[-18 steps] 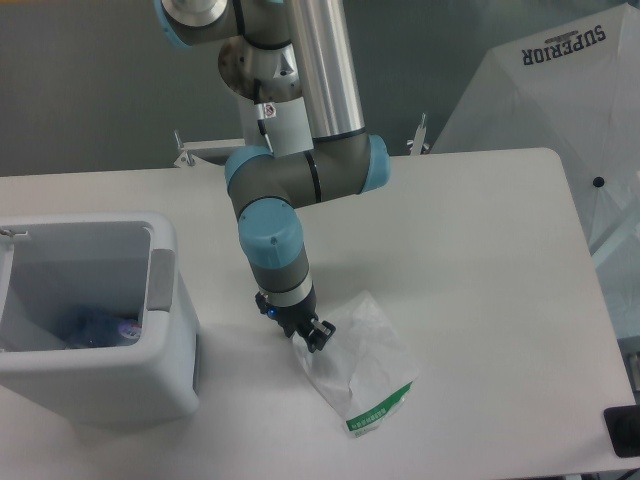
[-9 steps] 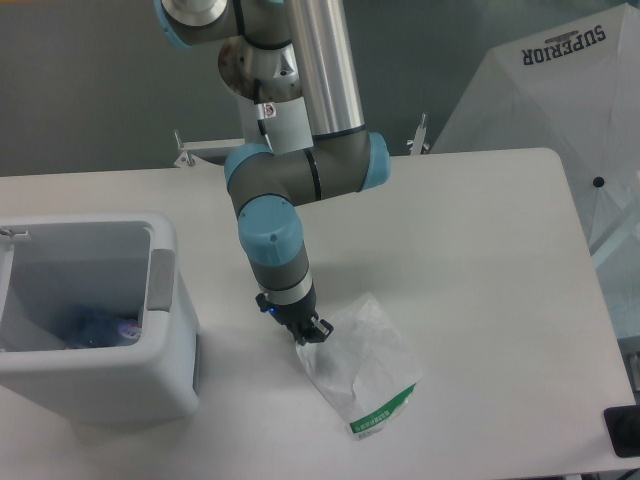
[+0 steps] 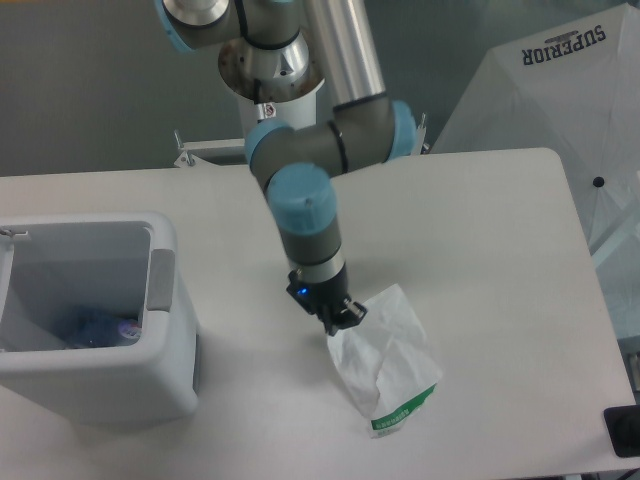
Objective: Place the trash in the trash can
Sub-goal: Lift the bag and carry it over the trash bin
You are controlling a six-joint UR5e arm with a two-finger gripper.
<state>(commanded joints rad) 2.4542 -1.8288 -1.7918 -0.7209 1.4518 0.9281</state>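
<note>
A flat translucent white plastic bag [image 3: 392,358] with a green printed edge lies right of the table's middle, near the front. My gripper [image 3: 340,320] points down at the bag's upper left corner and is shut on that corner. The white trash can [image 3: 165,245] stands at the left, well apart from the gripper, with a grey patch [image 3: 160,281] on its right rim. Inside it, at the bottom, lies the small clear bottle with a blue label [image 3: 100,328], partly hidden by the can's walls.
A white umbrella [image 3: 560,100] with dark lettering leans past the table's right edge. A black object [image 3: 622,431] sits at the front right corner. Metal clamps [image 3: 184,152] stand on the table's back edge. The arm's elbow [image 3: 330,150] hangs over the table's middle.
The arm has swung right, and the gripper moved right and slightly up. The bag shifted right with it, held by its corner.
</note>
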